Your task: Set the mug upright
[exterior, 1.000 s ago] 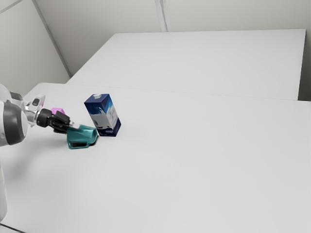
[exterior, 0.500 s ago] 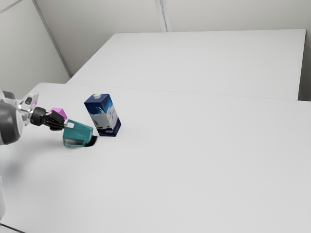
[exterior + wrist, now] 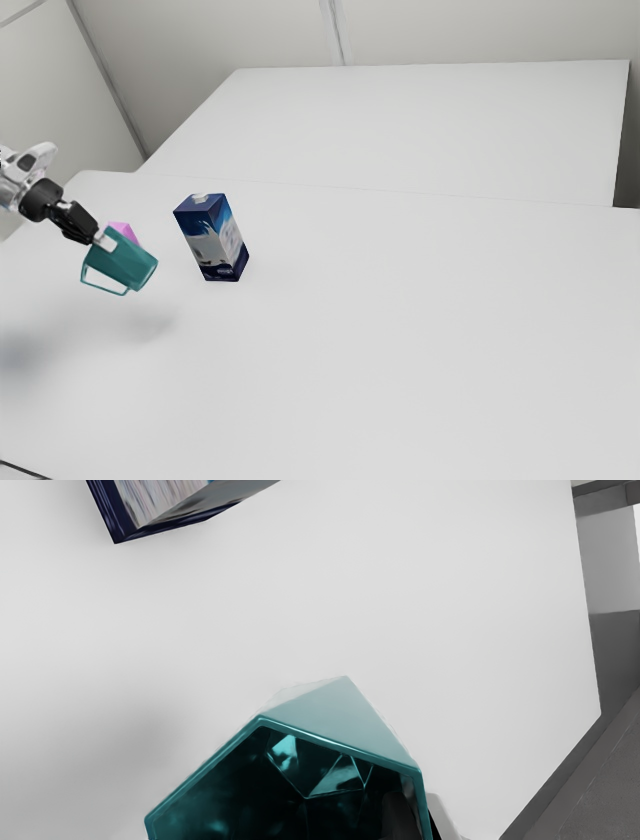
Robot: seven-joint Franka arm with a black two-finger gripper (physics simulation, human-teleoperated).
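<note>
Tilted mug (image 3: 125,264) partly hides 1 pink object (image 3: 122,229); 1 carton (image 3: 213,240) stands nearby.

The carton (image 3: 212,240) and pink object (image 3: 124,231) obstruct toward the table's (image 3: 420,350) exterior-view far edge. A hand could pass on their exterior-camera side.

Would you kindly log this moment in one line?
gripper: shut on mug | mug: tilted, above table | carton: standing | upright set-down: not yet

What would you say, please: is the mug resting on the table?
No, the mug hangs tilted from the gripper in the exterior view, its shadow lying apart below it on the table.
</note>
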